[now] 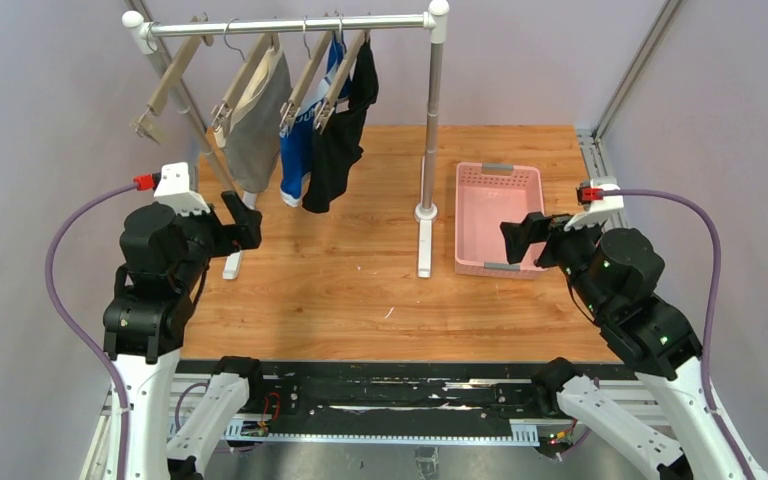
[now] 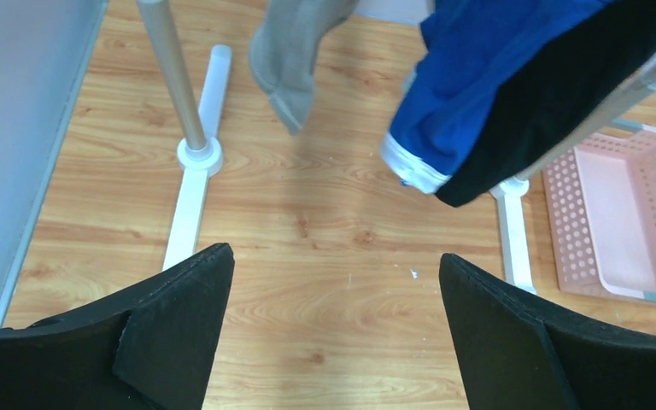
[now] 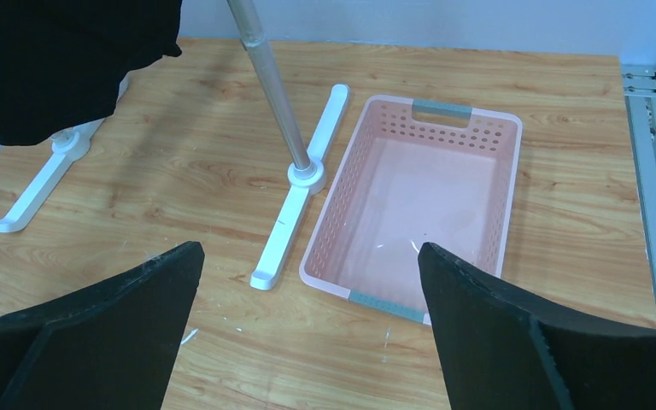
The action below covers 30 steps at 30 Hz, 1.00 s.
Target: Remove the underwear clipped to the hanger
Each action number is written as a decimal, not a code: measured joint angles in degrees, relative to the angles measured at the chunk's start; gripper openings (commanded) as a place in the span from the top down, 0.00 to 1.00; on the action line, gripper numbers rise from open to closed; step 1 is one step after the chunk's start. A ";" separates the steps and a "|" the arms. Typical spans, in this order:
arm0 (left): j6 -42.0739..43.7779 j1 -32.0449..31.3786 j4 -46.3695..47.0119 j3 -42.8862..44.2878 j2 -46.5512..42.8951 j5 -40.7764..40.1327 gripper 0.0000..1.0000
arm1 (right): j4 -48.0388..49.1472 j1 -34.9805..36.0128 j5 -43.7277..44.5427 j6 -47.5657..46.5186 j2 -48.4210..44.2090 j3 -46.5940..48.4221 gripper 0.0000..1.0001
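Observation:
Three briefs hang clipped to wooden hangers on a white rack: grey, blue and black. A fourth hanger at the left hangs bare. My left gripper is open and empty, raised and just in front of the grey brief. In the left wrist view the grey, blue and black briefs hang above and ahead of the jaws. My right gripper is open and empty over the near edge of the pink basket. The black brief shows at the right wrist view's top left.
The rack's two white feet rest on the wooden table, with upright posts. The pink basket has nothing in it and stands right of the rack. Grey walls close in at left, back and right.

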 measured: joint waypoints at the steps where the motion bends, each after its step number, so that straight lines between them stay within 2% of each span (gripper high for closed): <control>1: 0.26 0.00 0.00 0.00 -0.17 0.98 0.02 | 0.37 0.00 -0.07 0.00 -0.79 -0.48 0.01; 8: 1.51 0.00 -0.68 4.81 1.33 5.60 0.02 | 0.90 0.00 0.09 0.00 -1.44 -0.83 0.01; 17: 1.95 0.00 -1.05 23.76 11.87 12.22 0.02 | -1.29 0.00 -0.35 -1.27 5.97 1.40 0.01; 23: 2.01 0.00 -0.72 37.03 18.93 14.40 0.02 | -1.46 0.00 -1.57 -2.34 4.04 1.38 0.01; 30: 3.96 0.00 -1.55 47.47 28.09 13.94 0.02 | -1.31 0.00 -2.82 -3.13 3.41 1.38 0.01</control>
